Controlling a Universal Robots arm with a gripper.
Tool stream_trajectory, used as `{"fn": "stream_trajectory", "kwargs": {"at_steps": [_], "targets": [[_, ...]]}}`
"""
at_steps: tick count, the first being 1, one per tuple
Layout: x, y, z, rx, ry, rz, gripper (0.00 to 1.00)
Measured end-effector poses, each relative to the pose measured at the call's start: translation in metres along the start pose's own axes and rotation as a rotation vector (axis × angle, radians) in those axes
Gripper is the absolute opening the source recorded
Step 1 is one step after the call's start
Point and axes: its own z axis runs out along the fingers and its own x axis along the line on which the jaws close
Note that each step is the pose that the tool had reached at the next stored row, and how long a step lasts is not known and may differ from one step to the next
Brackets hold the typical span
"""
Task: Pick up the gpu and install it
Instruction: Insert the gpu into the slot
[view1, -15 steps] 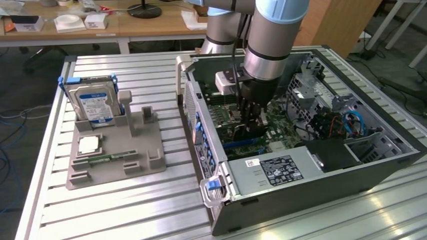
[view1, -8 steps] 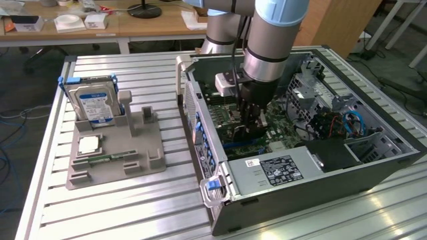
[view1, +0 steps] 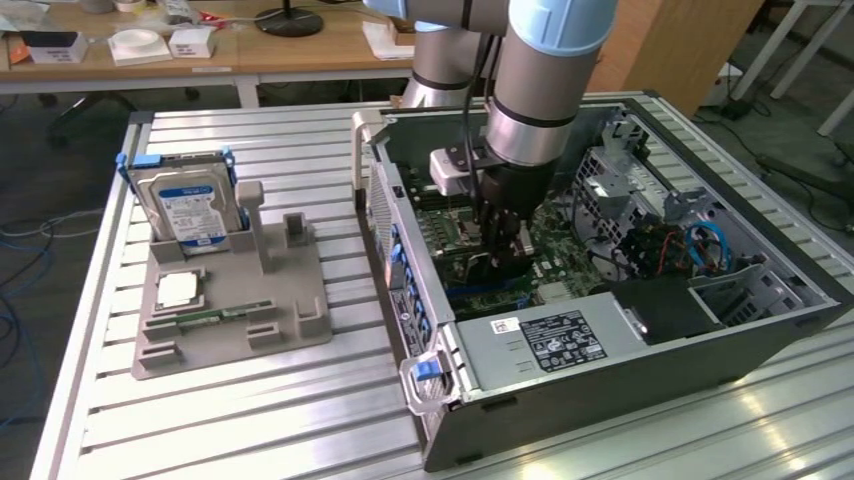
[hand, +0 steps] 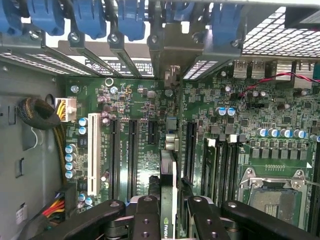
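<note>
While the gpu (hand: 167, 180) is being clamped edge-on by the gripper (hand: 170, 215) over the motherboard (hand: 150, 105), care is being called for: card upright, edge parallel to the black slots (hand: 132, 155).

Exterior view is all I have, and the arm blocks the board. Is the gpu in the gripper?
Observer: Yes. The gripper is shut on the gpu, which stands edge-on between the fingers.
Operator: Which slot is it over?
Observer: The card hides its own slot. The short black slot on one side and a long black slot on the other are both bare.
Operator: Seated yet?
Observer: Cannot tell from above. The white slot farther off is empty too.
</note>
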Motion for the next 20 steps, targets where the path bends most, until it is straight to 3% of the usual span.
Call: {"fn": "stream_trajectory", "kwargs": {"at_steps": [20], "targets": [[0.0000, 0.0001, -0.0054, 0.0000, 0.0011, 0.000, 0.26]]}}
